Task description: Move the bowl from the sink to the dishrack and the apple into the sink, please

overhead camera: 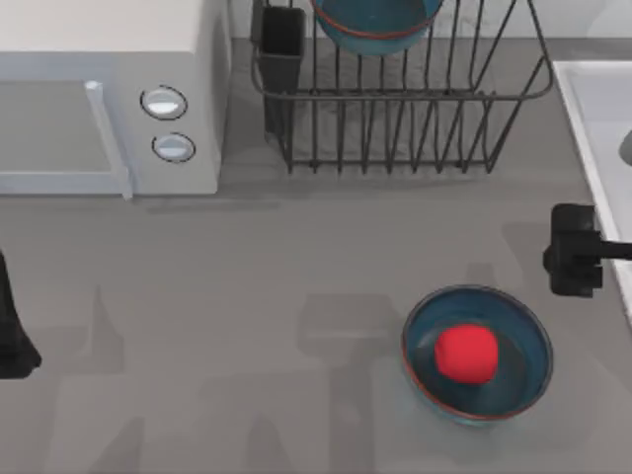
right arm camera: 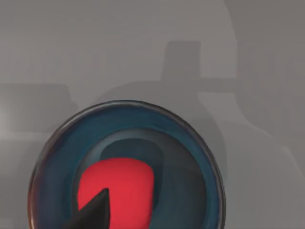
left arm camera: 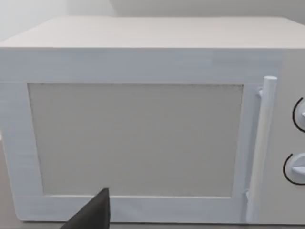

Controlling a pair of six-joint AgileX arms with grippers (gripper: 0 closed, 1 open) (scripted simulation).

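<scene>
— What does the grey table carry?

— An apple lies inside a teal bowl that stands on the tabletop toward the right. A second teal bowl rests in the dishrack at the far edge, beside its dark cutlery cup. The sink sits at the right edge, and a white microwave fills the far left corner.

— And the arms?

— The right gripper hovers just beside the sink's rim, near the bowl with the apple; the right wrist view looks down on that bowl. Whether it is spread or pressed together cannot be told. The left gripper is parked at the left edge, facing the microwave; its state cannot be told either.
</scene>
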